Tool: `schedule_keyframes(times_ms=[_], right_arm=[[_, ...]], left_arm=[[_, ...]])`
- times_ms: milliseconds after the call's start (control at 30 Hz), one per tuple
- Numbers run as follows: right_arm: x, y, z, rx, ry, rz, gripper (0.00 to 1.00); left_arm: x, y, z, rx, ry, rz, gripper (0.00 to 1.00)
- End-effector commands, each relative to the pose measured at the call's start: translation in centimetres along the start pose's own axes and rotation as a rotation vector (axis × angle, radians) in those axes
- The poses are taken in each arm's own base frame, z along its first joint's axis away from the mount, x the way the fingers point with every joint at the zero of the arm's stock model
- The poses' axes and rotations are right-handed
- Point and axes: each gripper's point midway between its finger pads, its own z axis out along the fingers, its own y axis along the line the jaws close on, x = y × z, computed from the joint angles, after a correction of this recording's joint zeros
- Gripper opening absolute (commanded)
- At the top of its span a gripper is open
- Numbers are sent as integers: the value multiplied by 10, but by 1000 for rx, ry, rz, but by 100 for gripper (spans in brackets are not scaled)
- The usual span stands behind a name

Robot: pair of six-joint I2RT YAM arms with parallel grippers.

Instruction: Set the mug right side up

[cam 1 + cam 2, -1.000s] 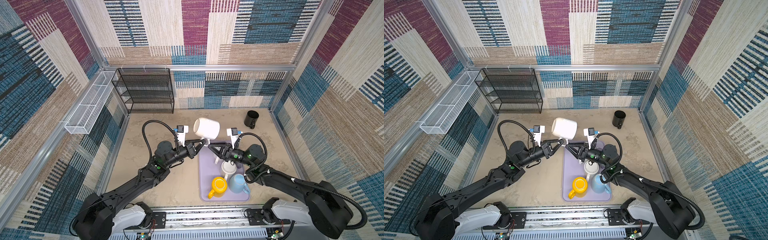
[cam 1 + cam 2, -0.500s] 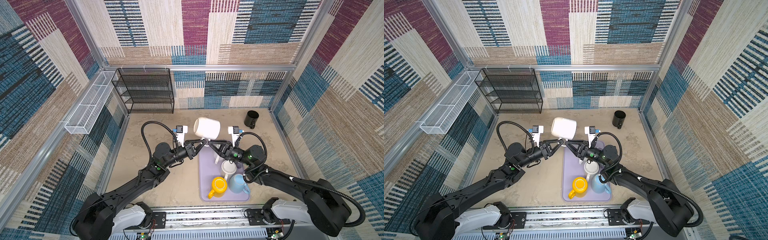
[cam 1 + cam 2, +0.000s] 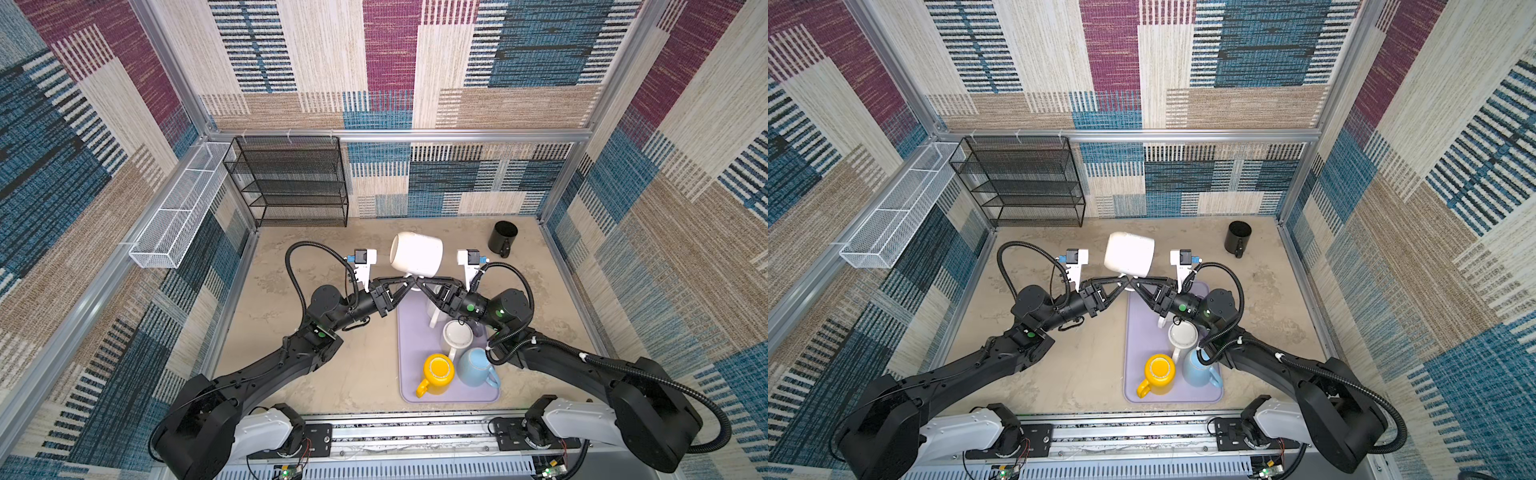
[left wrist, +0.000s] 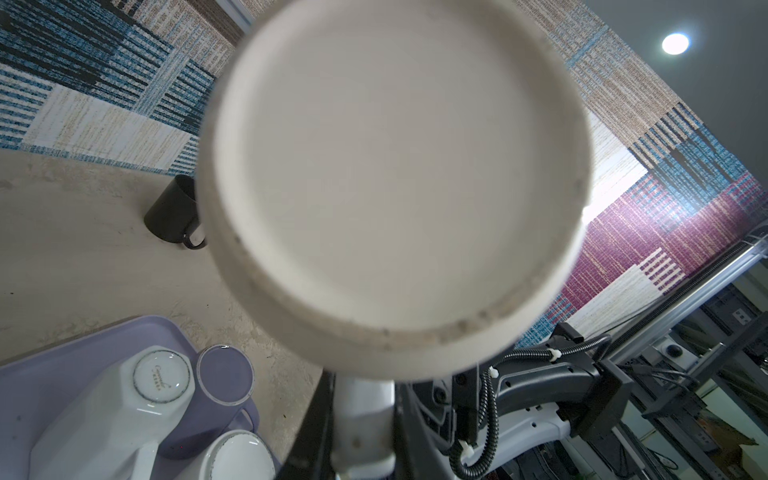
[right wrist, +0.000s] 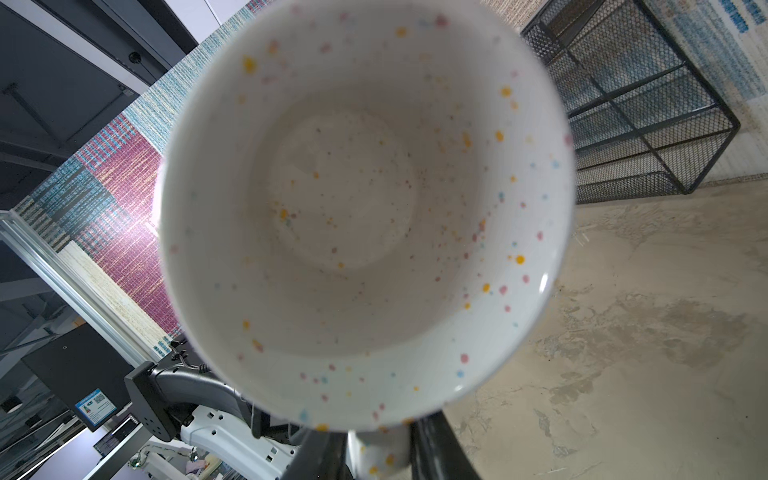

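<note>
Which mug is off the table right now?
The white mug, sideways in the air, its handle in the left gripper; the black mug stands on the table, the others on the tray.

The raised mug (image 3: 415, 254) hangs over the far end of the tray (image 3: 409, 374), right of centre. Other mugs (image 3: 438, 370) sit on the tray, nearer. A lone mug (image 3: 502, 237) stands far right, a shelf rack (image 3: 291, 183) far left, and a wire basket (image 3: 178, 212) along the left wall.

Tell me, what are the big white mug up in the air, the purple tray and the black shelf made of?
White mug: likely ceramic; shiny speckled glaze inside, rough unglazed ring under its base.
Purple tray: probably plastic; smooth, matte, rounded raised rim.
Black shelf: seemingly painted metal wire mesh; you see through it.
</note>
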Motion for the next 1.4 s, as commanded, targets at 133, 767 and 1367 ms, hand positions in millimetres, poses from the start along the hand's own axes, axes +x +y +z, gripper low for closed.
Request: schedule_keyframes(times_ms=[133,767,1367], right_arm=[[-8,21,3,-82,-14,-33,19],[-2,9,3,1,30,-88,12],[3,4,-2,41,50,-120,9]], left_arm=[[-10,-16,-1,57,-35,62,0],[-9,-9,-7,-32,-10,94,2],[-12,-8,-8,-30,-32,82,17]])
